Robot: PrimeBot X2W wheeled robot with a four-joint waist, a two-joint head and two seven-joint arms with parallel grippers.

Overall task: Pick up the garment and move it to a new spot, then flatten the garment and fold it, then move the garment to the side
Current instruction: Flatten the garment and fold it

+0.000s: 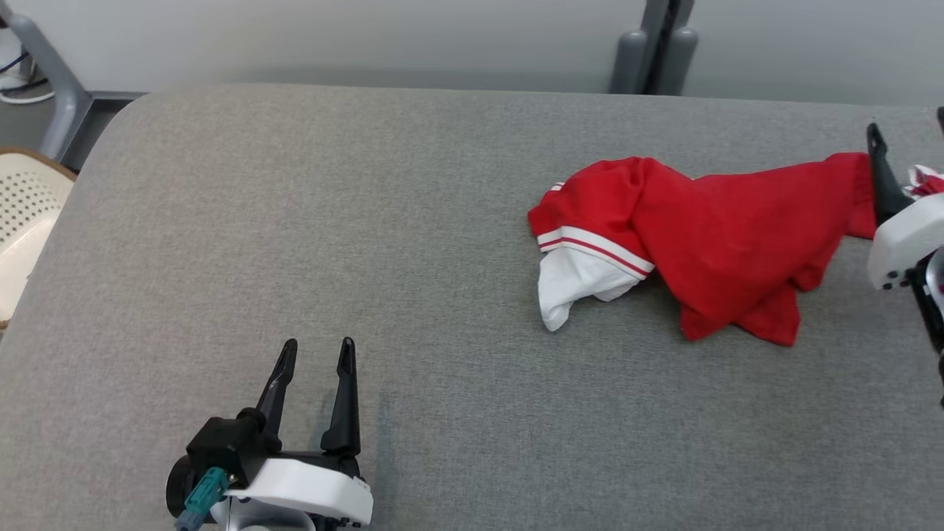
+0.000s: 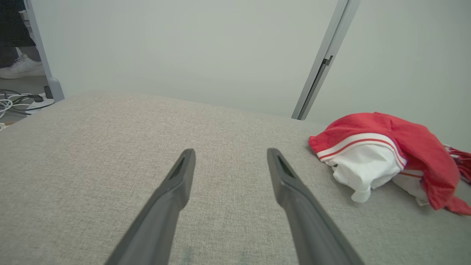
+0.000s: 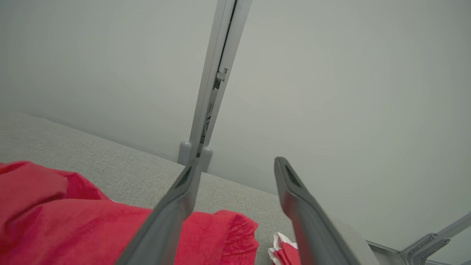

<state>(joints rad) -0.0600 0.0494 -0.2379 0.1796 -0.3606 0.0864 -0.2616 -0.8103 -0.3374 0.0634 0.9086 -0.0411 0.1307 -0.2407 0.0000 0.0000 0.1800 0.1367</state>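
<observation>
- Red cloth with white trim: the garment (image 1: 726, 236) lies crumpled on the right half of the grey fabric table (image 1: 369, 221), well in from the table's near edge.
- Its long axis runs across the table from left to right, roughly in line with the table's far edge.
- The white end, bunched into a loose lump, points toward the table's left half. The red end stretches to the table's right side, where it lies below my right gripper (image 3: 236, 163).
- The markings I can make out are white bands with a thin red line between them, wrapped round the cloth just above the white lump. Any writing is too small to tell.
- My right fingers stand wide apart with nothing pinched between them. The red hem lies underneath them, and one finger (image 1: 879, 173) hovers above the garment's right end.
- My left gripper (image 1: 318, 343) hangs over the table's near-left part, well apart from the garment, fingers spread wide and holding nothing.
- A grey post (image 1: 653, 44) stands behind the table's far edge.
- A cream perforated chair (image 1: 22, 214) sits off the table's left edge.
</observation>
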